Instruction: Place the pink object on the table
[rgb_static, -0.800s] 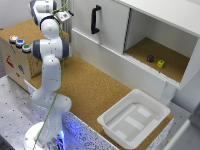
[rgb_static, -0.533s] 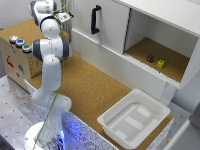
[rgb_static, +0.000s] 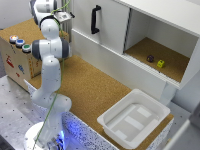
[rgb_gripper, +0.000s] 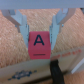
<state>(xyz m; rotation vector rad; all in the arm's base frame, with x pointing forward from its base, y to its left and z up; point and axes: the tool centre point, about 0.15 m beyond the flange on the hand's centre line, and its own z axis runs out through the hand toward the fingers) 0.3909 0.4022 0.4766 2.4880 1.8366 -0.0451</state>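
Only my wrist view shows the gripper (rgb_gripper: 40, 37) clamping the small reddish-pink lettered block (rgb_gripper: 40, 44) above the brown cork surface (rgb_gripper: 42, 19).

Counted: 1 white bin (rgb_static: 134, 119), 1 yellow-green cube (rgb_static: 160, 63), 1 maroon piece (rgb_static: 150, 58), 1 pink block (rgb_gripper: 40, 44).

Little visible change across the exterior views: arm (rgb_static: 50, 55) pose slightly changed from both earlier frames, gripper (rgb_static: 64, 16) at same spot near the cabinet's (rgb_static: 100, 30) corner. White bin (rgb_static: 134, 118), two small pieces in open compartment and button box (rgb_static: 17, 52) unmoved. Wrist view has no earlier frame to compare
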